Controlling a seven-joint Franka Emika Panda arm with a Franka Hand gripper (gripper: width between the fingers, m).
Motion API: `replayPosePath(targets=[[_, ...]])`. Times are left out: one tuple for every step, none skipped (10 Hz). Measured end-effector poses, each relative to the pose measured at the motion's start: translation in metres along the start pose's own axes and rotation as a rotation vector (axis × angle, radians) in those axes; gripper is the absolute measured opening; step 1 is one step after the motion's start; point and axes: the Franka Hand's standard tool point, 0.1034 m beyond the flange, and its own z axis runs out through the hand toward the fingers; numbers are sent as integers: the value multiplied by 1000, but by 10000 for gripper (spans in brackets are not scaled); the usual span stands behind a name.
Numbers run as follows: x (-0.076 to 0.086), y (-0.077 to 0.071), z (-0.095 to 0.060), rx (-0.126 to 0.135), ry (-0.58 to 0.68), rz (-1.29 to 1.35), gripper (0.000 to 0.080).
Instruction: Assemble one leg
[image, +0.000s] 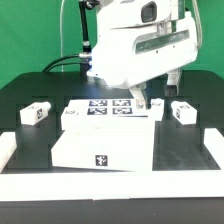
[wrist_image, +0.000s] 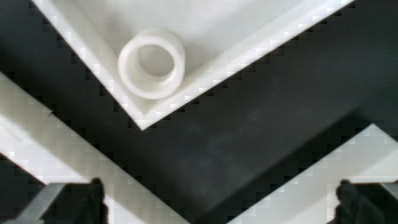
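Hanging above the table by the near right corner of the white panel (image: 100, 150) in the exterior view, the gripper (image: 142, 101) has the nearest leg (image: 157, 104) lying on the black table (image: 25, 100) well behind it, toward the exterior view's right. A second leg (image: 182, 111) lies farther right, a third leg (image: 37, 113) well apart on the left. The marker board (image: 105, 108) lies behind the panel. In the wrist view the fingers (wrist_image: 71, 200) are spread wide with the white frame's corner and some table between them, near the panel's corner and its round socket (wrist_image: 153, 65).

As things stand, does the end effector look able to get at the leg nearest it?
Probably yes: the end effector hangs open well in front of that leg, with nothing visible between them.
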Motion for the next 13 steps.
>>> replayPosePath(targets=[[0,0,0,1,2,1,650],[0,0,0,4,4,3,650],[0,0,0,4,5,2,650],[0,0,0,5,4,2,650],[0,0,0,5,4,2,650],[0,0,1,5,4,2,650],[0,0,1,5,4,2,650],[0,0,1,5,4,2,650],[0,0,1,6,4,2,650],[0,-1,1,4,3,-3,650],[-3,-2,1,-2,0,-75,650],[-16,-4,4,-7,-2,-162,650],[-30,-9,8,-3,-14,-252,650]])
